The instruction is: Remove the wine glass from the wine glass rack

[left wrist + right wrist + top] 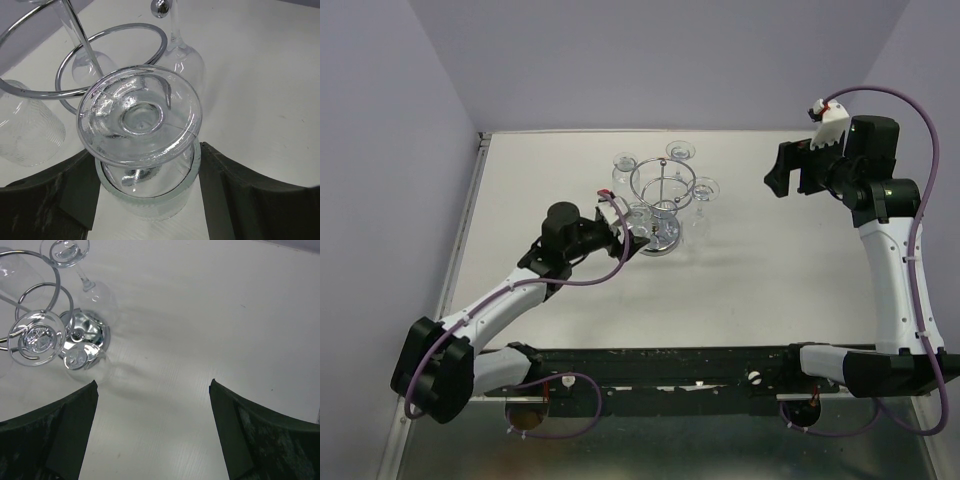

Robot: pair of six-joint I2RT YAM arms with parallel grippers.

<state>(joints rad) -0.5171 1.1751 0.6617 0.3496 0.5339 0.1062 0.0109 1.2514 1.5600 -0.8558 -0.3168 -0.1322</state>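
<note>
The chrome wine glass rack [662,190] stands mid-table with several clear glasses hanging upside down from its loops. My left gripper [625,236] is at the rack's near-left side. In the left wrist view its fingers [75,190] press both sides of the bowl of one inverted wine glass [142,112]. That glass's round foot faces the camera, in front of a rack loop [107,35]. My right gripper [782,178] is open and empty, raised at the far right, well away from the rack [90,332].
Other glasses hang at the rack's far left [625,163], far side [680,151] and right [705,189]. The rack's mirrored base [663,236] sits close to my left fingers. Pale lavender walls bound the table at the left and back.
</note>
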